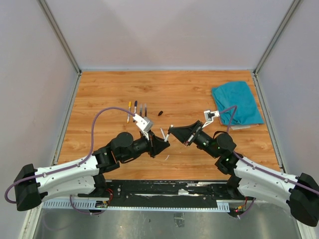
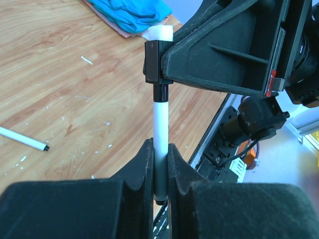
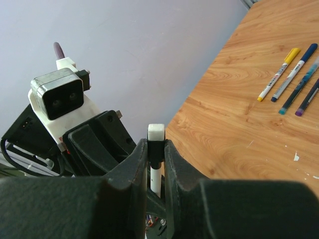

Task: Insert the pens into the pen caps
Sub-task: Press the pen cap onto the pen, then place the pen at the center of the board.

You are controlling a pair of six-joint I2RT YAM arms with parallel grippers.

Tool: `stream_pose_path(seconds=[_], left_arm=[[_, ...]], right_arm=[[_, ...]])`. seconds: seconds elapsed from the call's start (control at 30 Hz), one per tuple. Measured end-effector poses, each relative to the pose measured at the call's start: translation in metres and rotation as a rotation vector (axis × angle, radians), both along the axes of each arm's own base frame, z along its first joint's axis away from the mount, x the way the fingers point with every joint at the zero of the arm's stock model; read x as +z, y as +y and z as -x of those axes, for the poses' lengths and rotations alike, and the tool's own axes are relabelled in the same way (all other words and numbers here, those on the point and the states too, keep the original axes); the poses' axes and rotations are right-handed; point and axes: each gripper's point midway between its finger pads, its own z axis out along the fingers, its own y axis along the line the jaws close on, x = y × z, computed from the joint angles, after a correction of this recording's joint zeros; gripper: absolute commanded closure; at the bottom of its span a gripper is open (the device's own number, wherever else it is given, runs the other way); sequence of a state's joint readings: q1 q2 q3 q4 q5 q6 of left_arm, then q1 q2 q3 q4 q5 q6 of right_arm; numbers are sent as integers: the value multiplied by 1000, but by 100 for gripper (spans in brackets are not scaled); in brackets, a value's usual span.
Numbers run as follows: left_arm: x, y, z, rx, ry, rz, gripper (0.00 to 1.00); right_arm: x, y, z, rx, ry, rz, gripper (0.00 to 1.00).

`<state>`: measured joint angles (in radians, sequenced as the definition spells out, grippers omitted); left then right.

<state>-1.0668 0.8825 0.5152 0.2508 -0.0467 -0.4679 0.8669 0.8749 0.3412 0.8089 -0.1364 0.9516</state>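
Two pincers meet above the table (image 1: pixel 99 89), roughly midway between its left and right edges and nearer the front edge than the far one. The left pincer (image 2: pixel 160 149) is clenched on a white pen (image 2: pixel 160 119), gripping the lower part of the barrel. The pen stands straight out from between the fingers, with a dark section at its free end. The right pincer (image 3: pixel 156 147) is clenched on a small cap (image 3: pixel 156 132). The cap is dark where the fingers press it, and a white end pokes out past the fingertips. Pen and cap are lined up on one axis, and the pen's dark end runs in between the right fingertips to the cap. How far it sits inside cannot be told, since the fingers cover the joint. Both are held clear of the wood. Four more pens (image 1: pixel 141 110) lie side by side on the table, left of its middle and beyond the left pincer. They are close together and roughly parallel, one with a yellow end and another with a dark blue one. A loose dark cap (image 1: pixel 160 113) lies just to their right, apart from them. A crumpled teal cloth (image 1: pixel 237 103) rests against the right edge, towards the far right corner.
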Motion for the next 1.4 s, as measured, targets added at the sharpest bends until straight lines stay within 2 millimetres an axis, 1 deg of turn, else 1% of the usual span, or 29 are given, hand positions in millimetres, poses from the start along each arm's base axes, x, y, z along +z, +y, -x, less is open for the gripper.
stream_pose_path(seconds=[0.13,0.27,0.3,0.4,0.43,0.5,0.57,0.67,0.73,0.8,0.9,0.97,1.07,1.2,1.3,1.4], left_arm=[[-4,0,2,-6,8,-14,100],[-5,-1,4,-19,11,-16,100],[-4,-1,5,-23,11,-14,100],[0,-3,6,-33,4,0,100],[2,-3,6,-34,-1,10,99],[14,-4,1,-15,-19,50,99],[23,-3,-2,2,-32,83,99],[32,-1,-2,10,-36,119,99],[31,3,-1,17,-32,130,100],[25,8,-1,34,-23,127,100],[12,12,-5,68,6,92,99],[-3,14,-10,102,40,31,99],[-22,10,-21,151,98,-86,100],[-33,3,-37,216,133,-185,99],[-42,4,-57,287,161,-252,100],[-53,16,-89,397,223,-298,99]], right_arm=[[-7,-1,1,-22,7,6,99],[-4,-4,4,-32,1,2,98],[-3,-5,5,-34,-2,3,94],[3,-7,6,-43,-21,24,65],[6,-7,6,-46,-31,33,58],[11,-4,14,-16,-50,65,48],[15,-4,21,3,-71,90,44],[26,-12,24,-18,-112,115,41],[34,-23,23,-56,-143,128,36],[38,-35,21,-100,-158,144,33],[28,-52,15,-179,-151,203,26],[14,-61,10,-218,-129,270,23],[-17,-72,5,-254,-74,444,20],[-34,-84,1,-280,-42,594,18],[-46,-89,1,-275,-27,680,18],[-55,-91,2,-259,-6,753,18]])
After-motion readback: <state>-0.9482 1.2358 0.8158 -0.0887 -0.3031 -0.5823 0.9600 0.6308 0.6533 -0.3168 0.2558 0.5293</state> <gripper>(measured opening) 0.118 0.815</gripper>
